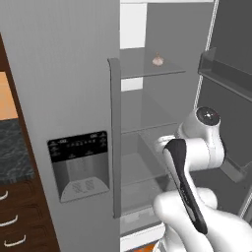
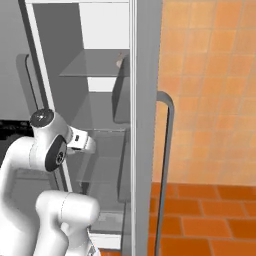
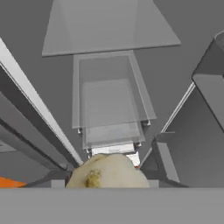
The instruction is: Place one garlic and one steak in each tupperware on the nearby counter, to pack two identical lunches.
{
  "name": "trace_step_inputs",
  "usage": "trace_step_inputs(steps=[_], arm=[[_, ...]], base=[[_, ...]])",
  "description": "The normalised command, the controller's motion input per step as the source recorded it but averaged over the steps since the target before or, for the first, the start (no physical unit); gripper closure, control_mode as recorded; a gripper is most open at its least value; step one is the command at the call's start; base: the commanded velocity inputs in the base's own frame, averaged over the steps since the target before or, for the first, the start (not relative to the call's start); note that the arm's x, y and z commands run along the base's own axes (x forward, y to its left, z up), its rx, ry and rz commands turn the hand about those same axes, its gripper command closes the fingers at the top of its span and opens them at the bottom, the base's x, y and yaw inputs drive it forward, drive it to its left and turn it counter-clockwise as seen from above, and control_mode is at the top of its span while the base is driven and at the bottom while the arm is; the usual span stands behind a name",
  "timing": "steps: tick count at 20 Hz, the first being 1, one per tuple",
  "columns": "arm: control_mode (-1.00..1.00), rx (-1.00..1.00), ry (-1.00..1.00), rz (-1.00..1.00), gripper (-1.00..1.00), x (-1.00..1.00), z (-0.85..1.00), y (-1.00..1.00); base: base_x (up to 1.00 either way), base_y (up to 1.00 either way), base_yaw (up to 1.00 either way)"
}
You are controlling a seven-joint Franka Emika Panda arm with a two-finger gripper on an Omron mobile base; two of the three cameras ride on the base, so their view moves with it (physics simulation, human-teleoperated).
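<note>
**Garlic at the gripper, another bulb on the upper fridge shelf**

In the hand view a pale cream garlic bulb (image 3: 107, 173) sits right at the bottom, where the fingertips would rise; it covers them, so the bulb looks held, but whether the fingers actually pinch it cannot be told. Beyond this garlic lie the fridge's (image 1: 59, 98) clear drawers (image 3: 109, 105), stacked one over the other, with a glass shelf above them.

From the left base view the arm (image 1: 197, 147) reaches from outside into the open fridge, its wrist level with the drawers and below the middle shelf. A second garlic (image 1: 158, 60) rests on the upper glass shelf (image 1: 147, 66), well above the arm and apart from it. The right base view shows the same bulb (image 2: 119, 63) as a small pale spot on that shelf, partly hidden by the fridge's door edge. The speckled counter (image 1: 12, 147) lies to the left of the fridge, over brown drawers.
</note>
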Motion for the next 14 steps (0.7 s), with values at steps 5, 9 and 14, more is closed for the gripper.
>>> trace_step_inputs(steps=[5,9,14], arm=[[1.00,0.00,0.00,0.00,1.00,0.00,0.00,0.00],[1.00,0.00,0.00,0.00,1.00,0.00,0.00,0.00],[1.00,0.00,0.00,0.00,1.00,0.00,0.00,0.00]], base=[[-0.85,0.43,0.11],[0.00,1.00,0.54],[0.10,1.00,0.47]])
